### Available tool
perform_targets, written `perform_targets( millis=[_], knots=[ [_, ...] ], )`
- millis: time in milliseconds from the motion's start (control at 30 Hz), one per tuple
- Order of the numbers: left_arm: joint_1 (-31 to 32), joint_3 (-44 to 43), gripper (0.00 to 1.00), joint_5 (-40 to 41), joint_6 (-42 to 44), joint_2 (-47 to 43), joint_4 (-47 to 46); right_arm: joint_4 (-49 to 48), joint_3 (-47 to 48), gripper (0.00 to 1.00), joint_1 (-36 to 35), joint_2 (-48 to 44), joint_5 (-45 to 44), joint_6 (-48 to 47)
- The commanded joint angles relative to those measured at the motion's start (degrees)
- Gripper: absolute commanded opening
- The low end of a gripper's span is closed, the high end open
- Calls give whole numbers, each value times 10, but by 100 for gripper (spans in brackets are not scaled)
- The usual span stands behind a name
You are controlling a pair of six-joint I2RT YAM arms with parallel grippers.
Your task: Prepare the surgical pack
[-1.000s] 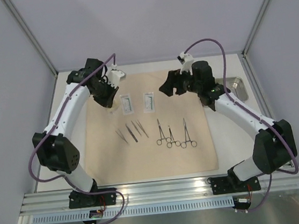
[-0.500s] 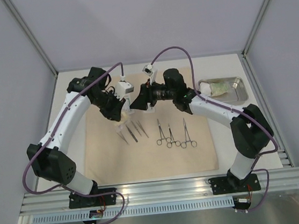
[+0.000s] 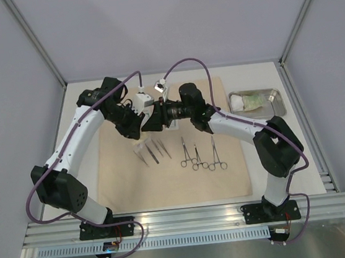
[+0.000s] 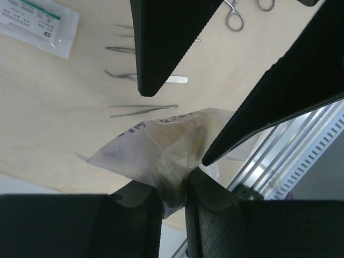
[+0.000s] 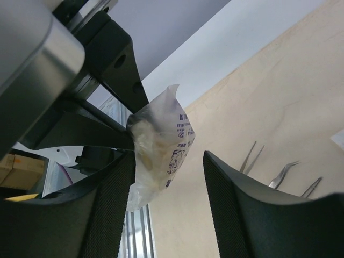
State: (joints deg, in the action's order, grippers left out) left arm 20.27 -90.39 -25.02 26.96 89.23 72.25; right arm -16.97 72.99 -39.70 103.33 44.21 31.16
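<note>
My left gripper (image 4: 173, 185) is shut on the lower edge of a clear plastic packet (image 4: 161, 145) with a yellowish pad inside and holds it above the tan cloth sheet (image 3: 166, 182). My right gripper (image 5: 167, 158) is open, its fingers (image 5: 113, 209) on either side of the same packet (image 5: 161, 142), with a gap on the right side. Both grippers meet over the cloth's far left (image 3: 145, 123). Tweezers (image 3: 151, 150) and steel clamps (image 3: 200, 155) lie on the cloth. A flat white packet (image 4: 37, 24) lies on the cloth too.
A shiny steel tray (image 3: 275, 97) with more packets in it stands on the white table at the far right, off the cloth. Metal rails (image 3: 189, 217) run along the near edge. Grey walls enclose the table.
My right arm has swung left from near the tray to the left gripper, and its open fingers now bracket the packet. My left gripper shifted slightly right and holds the packet up.
</note>
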Motion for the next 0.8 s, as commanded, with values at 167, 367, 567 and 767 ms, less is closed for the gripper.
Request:
perform_targets(
  millis=[167,367,567,767],
  knots=[
    [5,-8,30,-21,3,-13,-9,-33,29,39,-9,26,25,26],
    [5,-11,30,3,-12,-13,-25,-19,29,38,-10,26,31,20],
    [5,-12,48,15,-20,-10,-26,-2,29,1,-7,22,16,20],
    [5,-37,98,46,-33,-24,-15,-33,-3,0,35,7,-32,71]
  ],
)
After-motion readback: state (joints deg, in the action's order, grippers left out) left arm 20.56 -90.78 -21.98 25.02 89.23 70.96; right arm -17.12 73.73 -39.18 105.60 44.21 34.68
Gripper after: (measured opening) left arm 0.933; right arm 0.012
